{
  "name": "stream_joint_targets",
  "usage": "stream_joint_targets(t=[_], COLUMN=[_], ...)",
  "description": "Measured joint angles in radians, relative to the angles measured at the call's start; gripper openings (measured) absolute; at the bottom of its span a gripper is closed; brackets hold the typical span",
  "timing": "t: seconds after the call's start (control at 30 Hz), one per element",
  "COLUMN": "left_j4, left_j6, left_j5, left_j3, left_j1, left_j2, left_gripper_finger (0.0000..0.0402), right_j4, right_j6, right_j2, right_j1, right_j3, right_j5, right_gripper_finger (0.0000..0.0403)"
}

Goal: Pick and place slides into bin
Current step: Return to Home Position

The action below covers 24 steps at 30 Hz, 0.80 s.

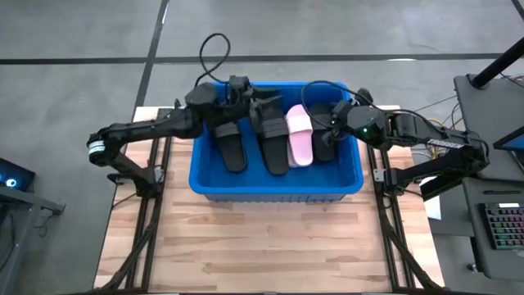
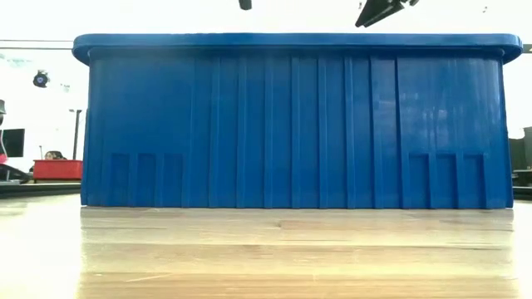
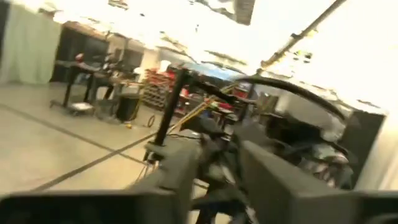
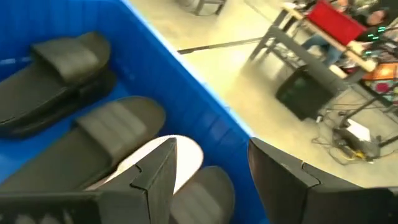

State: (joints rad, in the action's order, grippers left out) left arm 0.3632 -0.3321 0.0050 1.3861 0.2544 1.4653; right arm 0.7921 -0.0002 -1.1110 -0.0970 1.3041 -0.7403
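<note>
The blue bin [image 1: 277, 187] stands on the far half of the wooden table. Several slides lie in it side by side, soles down: a black one [image 1: 232, 146], another black one [image 1: 274, 141], a pink one [image 1: 300, 135] and a black one [image 1: 326, 139] at the right. My left gripper [image 1: 266, 105] hangs open above the bin's far left part and points out into the room [image 3: 221, 180]. Over the bin's right end, my right gripper [image 1: 326, 131] is open above the slides [image 4: 208, 174], with nothing between its fingers.
The bin's near wall [image 2: 291, 124] fills the low view. Bare wooden table [image 1: 262, 246] lies between the bin and the near edge. Cables [image 1: 214, 49] loop over the bin's far rim. A keyboard [image 1: 503, 225] sits off the table at the right.
</note>
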Motion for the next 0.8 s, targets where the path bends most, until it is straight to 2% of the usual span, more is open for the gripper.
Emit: stream_joint_targets(t=[0.1, 0.13, 0.23, 0.37, 0.53, 0.67, 0.8], left_j4=[-0.020, -0.042, -0.167, -0.319, -0.238, -0.148, -0.135], left_j6=[0.075, 0.098, 0.166, 0.256, 0.289, 0.289, 0.229], left_j5=[-0.002, -0.003, -0.039, -0.148, -0.220, -0.220, -0.218], left_j3=[-0.003, -0.005, -0.007, -0.052, -0.270, -0.515, -0.751], left_j1=[-0.060, -0.082, -0.148, -0.229, -0.303, -0.329, -0.329], left_j2=[-0.025, -0.038, -0.086, -0.197, -0.391, -0.589, -0.803], left_gripper_finger=[0.0034, 0.0018, 0.0013, 0.0006, 0.0001, 0.0000, 0.0000], right_j4=[-0.060, -0.093, -0.196, -0.305, -0.362, -0.353, -0.356], right_j6=[-0.028, -0.035, -0.035, -0.035, -0.001, 0.090, 0.131], right_j2=[0.002, 0.003, 0.004, 0.004, -0.004, -0.004, -0.004], right_j1=[-0.008, -0.007, -0.007, -0.007, -0.007, -0.006, 0.000], right_j3=[0.000, 0.000, 0.000, 0.000, 0.000, 0.000, 0.000], right_j5=[-0.003, 0.001, 0.014, 0.033, 0.041, 0.041, 0.077], right_gripper_finger=[0.0187, 0.0187, 0.0187, 0.0187, 0.0187, 0.0187, 0.0187])
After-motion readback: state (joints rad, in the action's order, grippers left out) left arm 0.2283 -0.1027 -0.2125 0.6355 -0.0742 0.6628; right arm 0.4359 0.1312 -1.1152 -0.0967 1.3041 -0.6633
